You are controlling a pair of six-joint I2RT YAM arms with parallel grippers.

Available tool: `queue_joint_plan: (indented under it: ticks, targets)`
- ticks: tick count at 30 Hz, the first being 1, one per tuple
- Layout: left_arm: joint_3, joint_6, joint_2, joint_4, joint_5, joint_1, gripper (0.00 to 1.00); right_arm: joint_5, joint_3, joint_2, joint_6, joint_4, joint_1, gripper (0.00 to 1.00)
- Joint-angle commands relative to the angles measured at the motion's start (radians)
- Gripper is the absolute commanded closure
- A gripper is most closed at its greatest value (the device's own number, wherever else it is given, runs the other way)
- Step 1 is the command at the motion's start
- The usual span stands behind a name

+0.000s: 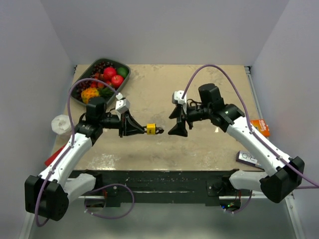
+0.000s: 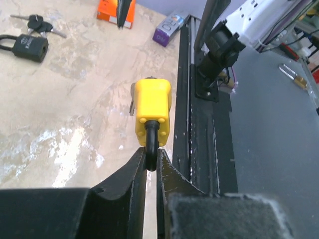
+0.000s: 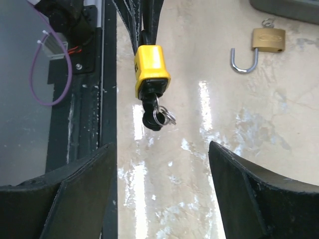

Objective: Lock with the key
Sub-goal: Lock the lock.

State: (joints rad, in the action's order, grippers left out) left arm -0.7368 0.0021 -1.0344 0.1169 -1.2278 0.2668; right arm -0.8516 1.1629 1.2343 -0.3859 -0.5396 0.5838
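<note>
Holding the yellow plastic-cased padlock [image 1: 151, 129] by its black shackle [image 2: 149, 143], the left jaws pinch narrowly around it above the middle of the near edge of the mottled beige surface [image 1: 149, 89]. That grip turns the keyway toward the right arm, and the black-headed key [image 3: 151, 115] with its wire ring sits in the lock. The right jaws gape wide just beside the key, apparently ready to close on it and turn it.
</note>
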Motion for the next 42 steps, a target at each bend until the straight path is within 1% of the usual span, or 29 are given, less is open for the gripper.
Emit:
queue_joint_plan:
  ticks: [1, 3, 6, 7, 8, 14, 17, 18, 20, 22, 24, 29, 31, 32, 36, 40, 42]
  targets:
    - [-0.122, 0.284, -0.024, 0.229, -0.079, -0.021, 1.0, -0.012, 0.061, -0.018, -0.11, -0.082, -0.018, 0.24]
    - [-0.142, 0.332, -0.049, 0.274, -0.093, -0.021, 1.0, -0.021, 0.052, -0.016, -0.108, -0.069, -0.019, 0.27]
    - [-0.154, 0.349, -0.058, 0.285, -0.099, -0.02, 1.0, -0.032, 0.049, 0.005, -0.067, -0.025, -0.015, 0.32]
    - [-0.156, 0.349, -0.058, 0.285, -0.101, -0.018, 1.0, -0.036, 0.05, 0.023, -0.027, -0.002, -0.012, 0.33]
    - [-0.159, 0.349, -0.058, 0.285, -0.102, -0.017, 1.0, -0.037, 0.061, 0.034, -0.019, 0.003, 0.005, 0.35]
    - [-0.162, 0.345, -0.062, 0.282, -0.096, -0.008, 1.0, -0.008, 0.06, 0.07, 0.054, 0.079, 0.102, 0.41]
    - [-0.164, 0.337, -0.065, 0.271, -0.093, -0.001, 1.0, 0.006, 0.041, 0.08, 0.061, 0.099, 0.134, 0.44]
    - [-0.161, 0.335, -0.065, 0.262, -0.09, 0.0, 1.0, 0.017, 0.035, 0.083, 0.062, 0.108, 0.137, 0.48]
    - [-0.161, 0.332, -0.067, 0.259, -0.09, 0.003, 1.0, 0.025, 0.024, 0.083, 0.071, 0.128, 0.145, 0.5]
    - [-0.162, 0.332, -0.067, 0.259, -0.09, 0.003, 1.0, 0.039, 0.021, 0.085, 0.07, 0.133, 0.146, 0.55]
    - [-0.159, 0.334, -0.067, 0.259, -0.09, 0.005, 1.0, 0.048, 0.023, 0.088, 0.065, 0.132, 0.148, 0.57]
    - [-0.156, 0.331, -0.067, 0.254, -0.095, 0.005, 1.0, 0.085, 0.005, 0.097, 0.048, 0.136, 0.148, 0.58]
    - [-0.156, 0.331, -0.066, 0.254, -0.095, 0.006, 1.0, 0.098, 0.003, 0.114, 0.045, 0.13, 0.148, 0.6]
    - [-0.156, 0.331, -0.065, 0.254, -0.095, 0.006, 1.0, 0.094, 0.01, 0.122, 0.039, 0.122, 0.146, 0.64]
    - [-0.156, 0.328, -0.062, 0.254, -0.095, 0.006, 1.0, 0.088, 0.018, 0.128, 0.042, 0.122, 0.148, 0.67]
    - [-0.153, 0.319, -0.064, 0.244, -0.095, 0.006, 1.0, 0.097, 0.02, 0.128, 0.006, 0.09, 0.148, 0.68]
    - [-0.147, 0.309, -0.062, 0.23, -0.093, 0.006, 1.0, 0.106, 0.012, 0.122, -0.016, 0.079, 0.149, 0.71]
